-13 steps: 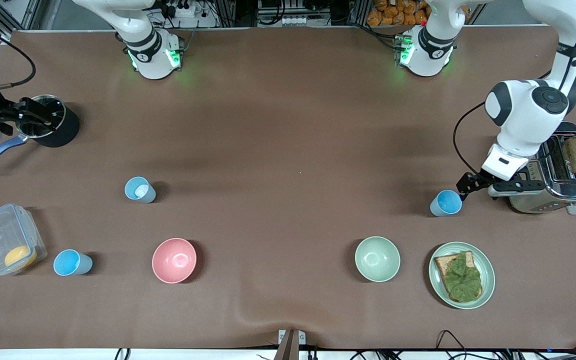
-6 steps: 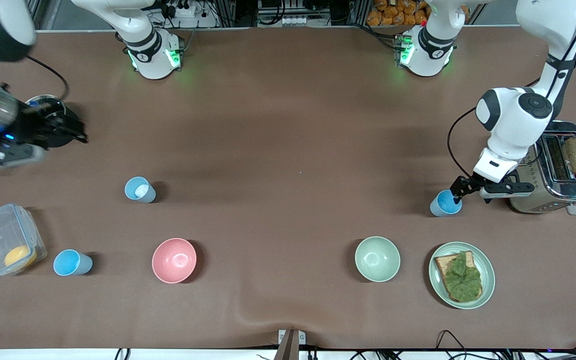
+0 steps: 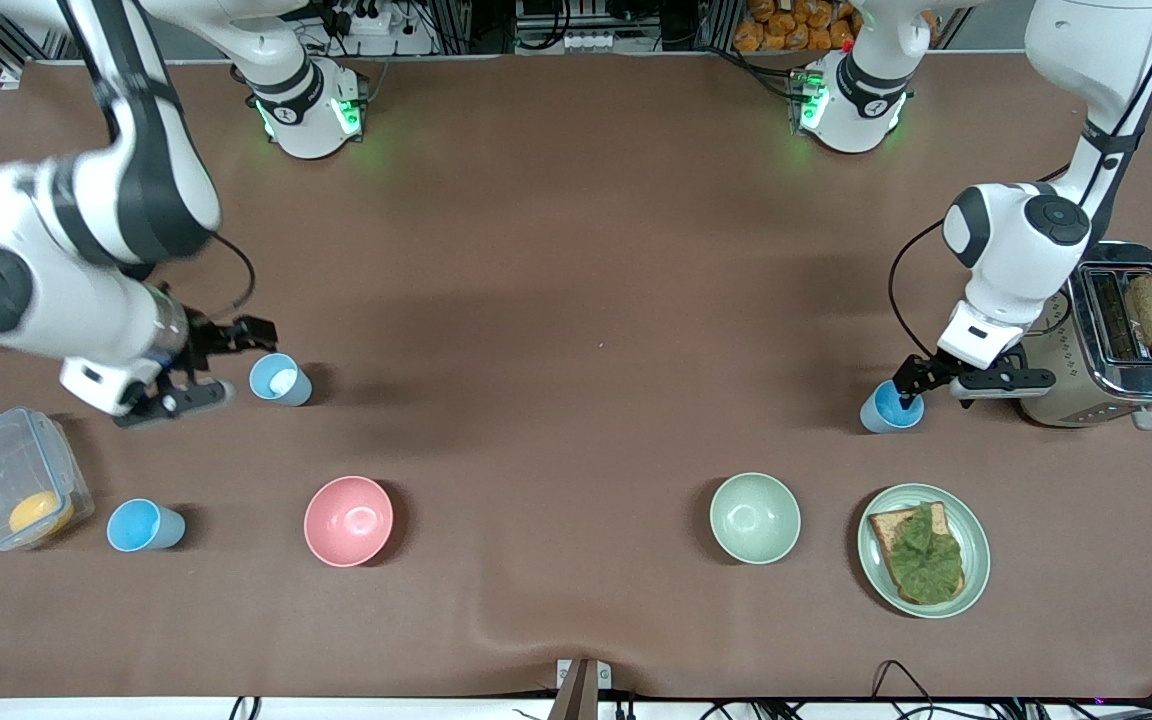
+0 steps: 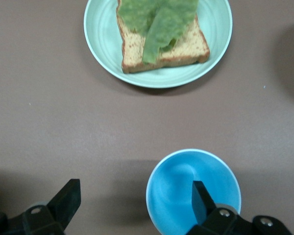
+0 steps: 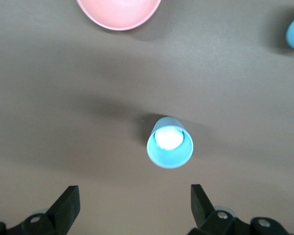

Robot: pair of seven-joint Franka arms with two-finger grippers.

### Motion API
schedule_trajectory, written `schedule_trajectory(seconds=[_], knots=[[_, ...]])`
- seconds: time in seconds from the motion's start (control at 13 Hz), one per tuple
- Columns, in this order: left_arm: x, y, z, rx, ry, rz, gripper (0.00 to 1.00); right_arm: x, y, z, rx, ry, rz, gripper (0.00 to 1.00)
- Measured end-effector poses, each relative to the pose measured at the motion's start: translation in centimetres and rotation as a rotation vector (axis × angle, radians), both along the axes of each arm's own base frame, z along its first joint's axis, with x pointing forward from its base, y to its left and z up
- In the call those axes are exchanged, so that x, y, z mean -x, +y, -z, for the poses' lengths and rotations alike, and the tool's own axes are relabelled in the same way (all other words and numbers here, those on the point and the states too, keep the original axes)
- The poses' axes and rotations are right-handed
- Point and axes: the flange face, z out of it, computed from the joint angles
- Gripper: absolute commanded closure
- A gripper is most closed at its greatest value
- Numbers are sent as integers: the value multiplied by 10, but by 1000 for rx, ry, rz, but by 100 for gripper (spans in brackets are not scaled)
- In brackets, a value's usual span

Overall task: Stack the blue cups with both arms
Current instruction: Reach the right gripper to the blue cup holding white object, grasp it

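At the right arm's end of the table, a clear box (image 3: 16, 490) is sitting with one blue cup (image 3: 141, 526) just beside it, untouched. The right gripper (image 3: 206, 368) is being held wide open beside a second cup (image 3: 279, 380), which is standing upright, apart from the fingers; in the right wrist view the cup (image 5: 169, 142) is framed between the spread fingers, apparently lined up for a grasp. A pink bowl (image 3: 348, 520) and a green bowl (image 3: 754, 517) are lying nearer the camera, clear of both arms.

Toward the left arm's end, the left gripper (image 3: 921, 386) is being set open over the rim of a third cup (image 3: 889, 408): one finger (image 4: 202, 199) is above its opening, the other outside, so the wall can be pinched. Nothing is gripped yet. A plate (image 3: 971, 572) with bread is nearer the camera, a toaster (image 3: 1106, 350) just beside the gripper.
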Motion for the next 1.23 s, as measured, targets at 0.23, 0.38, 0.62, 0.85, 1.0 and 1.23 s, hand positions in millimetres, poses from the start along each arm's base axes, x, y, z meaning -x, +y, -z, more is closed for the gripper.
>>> schedule_trajectory(seconds=[0.23, 0.38, 0.62, 0.85, 1.0, 1.23], knots=[[2, -1, 9, 1, 17, 1, 0, -8, -28, 68, 9, 70, 37, 0], [4, -1, 14, 2, 27, 1, 0, -6, -49, 96, 1, 70, 37, 0], [6, -1, 22, 2, 43, 1, 0, 7, -67, 132, -13, 76, 9, 0], [7, -1, 28, 3, 51, 1, 0, 8, -73, 151, -16, 72, 5, 56], [4, -1, 25, 3, 40, 1, 0, 11, -72, 165, -16, 94, 4, 78], [-2, 0, 20, 3, 25, -1, 0, 12, -72, 172, -16, 103, 3, 100]])
